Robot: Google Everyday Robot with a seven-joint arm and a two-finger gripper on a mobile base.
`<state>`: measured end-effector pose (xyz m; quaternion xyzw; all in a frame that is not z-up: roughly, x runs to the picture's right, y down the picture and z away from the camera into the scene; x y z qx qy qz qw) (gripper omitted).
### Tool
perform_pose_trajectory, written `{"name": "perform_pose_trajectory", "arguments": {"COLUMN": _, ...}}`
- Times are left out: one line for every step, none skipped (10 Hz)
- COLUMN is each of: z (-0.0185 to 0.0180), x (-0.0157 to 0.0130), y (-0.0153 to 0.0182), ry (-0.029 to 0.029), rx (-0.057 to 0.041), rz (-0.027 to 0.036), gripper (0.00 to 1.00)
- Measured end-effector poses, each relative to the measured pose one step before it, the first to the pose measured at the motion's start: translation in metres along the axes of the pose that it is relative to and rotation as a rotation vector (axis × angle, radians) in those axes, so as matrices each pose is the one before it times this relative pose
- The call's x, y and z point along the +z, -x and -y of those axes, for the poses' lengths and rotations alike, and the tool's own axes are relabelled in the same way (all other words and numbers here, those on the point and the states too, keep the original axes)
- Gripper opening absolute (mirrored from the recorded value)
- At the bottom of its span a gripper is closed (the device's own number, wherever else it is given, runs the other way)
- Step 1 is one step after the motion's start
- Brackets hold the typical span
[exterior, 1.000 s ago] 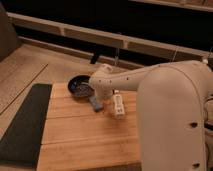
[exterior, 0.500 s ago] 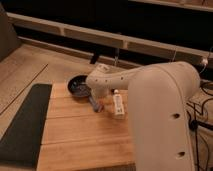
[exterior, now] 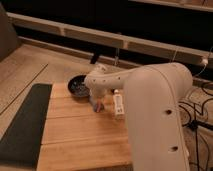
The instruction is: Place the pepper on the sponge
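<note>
The sponge (exterior: 95, 105), a small blue block, lies on the wooden table (exterior: 80, 135) just in front of a black bowl. A small red-orange bit, the pepper (exterior: 102, 106), shows at the sponge's right edge, touching it or resting on it. My gripper (exterior: 97, 100) hangs at the end of the white arm, directly over the sponge and pepper, and hides much of both. I cannot make out whether it holds the pepper.
A black bowl (exterior: 78, 86) stands behind the sponge. A long white bottle (exterior: 118, 105) lies right of it. A large black mat (exterior: 22, 125) lies to the left of the wooden table top. My bulky white arm (exterior: 155, 115) fills the right half of the view.
The arm's body has swung further left across the view, covering more of the table's right side. The gripper end has moved left and lower over the sponge.
</note>
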<state>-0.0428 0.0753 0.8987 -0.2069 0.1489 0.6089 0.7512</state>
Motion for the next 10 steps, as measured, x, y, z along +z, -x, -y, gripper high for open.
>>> {"name": "perform_pose_trajectory", "arguments": {"z": 0.00049, "x": -0.00054, "y": 0.00114, "ry": 0.00172, "rx": 0.00052, "rz": 0.00074, "gripper": 0.35}}
{"name": "perform_pose_trajectory", "arguments": {"z": -0.00059, "x": -0.00121, "y": 0.00191, "ry": 0.00173, "rx": -0.00265, "rz": 0.00305, "gripper": 0.45}}
{"name": "perform_pose_trajectory", "arguments": {"z": -0.00047, "x": -0.00211, "y": 0.00239, "ry": 0.00037, "rx": -0.00426, "rz": 0.00509, "gripper": 0.55}}
{"name": "perform_pose_trajectory", "arguments": {"z": -0.00044, "x": -0.00139, "y": 0.00132, "ry": -0.00127, "rx": -0.00587, "rz": 0.00264, "gripper": 0.61}}
{"name": "perform_pose_trajectory", "arguments": {"z": -0.00068, "x": -0.00105, "y": 0.00078, "ry": 0.00043, "rx": -0.00347, "rz": 0.00127, "gripper": 0.62}}
{"name": "perform_pose_trajectory", "arguments": {"z": -0.00086, "x": -0.00020, "y": -0.00026, "ry": 0.00243, "rx": -0.00287, "rz": -0.00201, "gripper": 0.62}}
{"name": "perform_pose_trajectory", "arguments": {"z": -0.00044, "x": 0.00135, "y": -0.00112, "ry": 0.00355, "rx": -0.00001, "rz": -0.00463, "gripper": 0.62}}
{"name": "perform_pose_trajectory", "arguments": {"z": 0.00041, "x": 0.00114, "y": -0.00066, "ry": 0.00242, "rx": 0.00117, "rz": -0.00313, "gripper": 0.62}}
{"name": "perform_pose_trajectory", "arguments": {"z": 0.00022, "x": 0.00167, "y": -0.00077, "ry": 0.00444, "rx": 0.00328, "rz": -0.00416, "gripper": 0.62}}
{"name": "perform_pose_trajectory", "arguments": {"z": -0.00008, "x": -0.00034, "y": 0.00011, "ry": 0.00041, "rx": 0.00025, "rz": 0.00029, "gripper": 0.62}}
